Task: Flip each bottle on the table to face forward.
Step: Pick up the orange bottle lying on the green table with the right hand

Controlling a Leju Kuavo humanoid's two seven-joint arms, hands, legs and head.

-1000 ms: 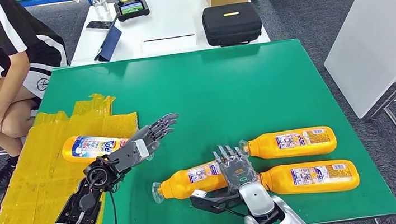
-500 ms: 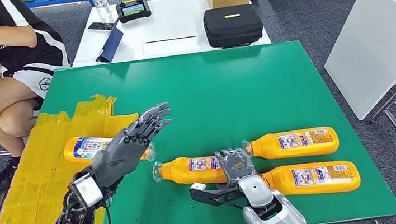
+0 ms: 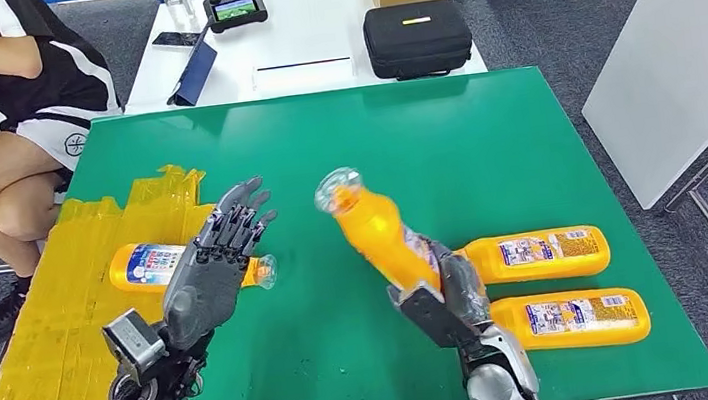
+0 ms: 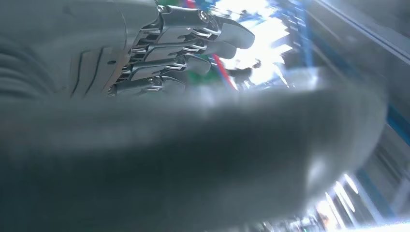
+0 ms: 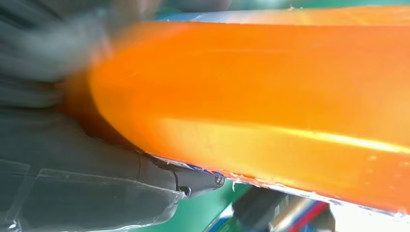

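Right hand (image 3: 451, 295) grips an orange bottle (image 3: 379, 232) around its lower body and holds it clear of the green table (image 3: 485, 145), near the table's middle. That bottle's long axis is steeply tilted, its clear cap up and leaning to the far left, its base down in the hand. In the right wrist view the right hand (image 5: 72, 159) wraps the bottle (image 5: 270, 106), a strip of blue label edge showing along the orange; no writing there can be read.

Left hand (image 3: 212, 271) hovers over the table's left side with fingers spread apart and holding nothing, palm turned toward the lifted bottle; the left wrist view shows its fingers (image 4: 193, 34) extended.

Just behind the left hand lies a bottle with a white and blue label (image 3: 151, 266) on yellow tape sheeting (image 3: 35, 347), long axis left-right, cap to the right. Two more orange bottles lie at the right: the farther one (image 3: 537, 255) and the nearer one (image 3: 570, 319), both left-right with caps toward the left, small-print labels up, the text too small to read.
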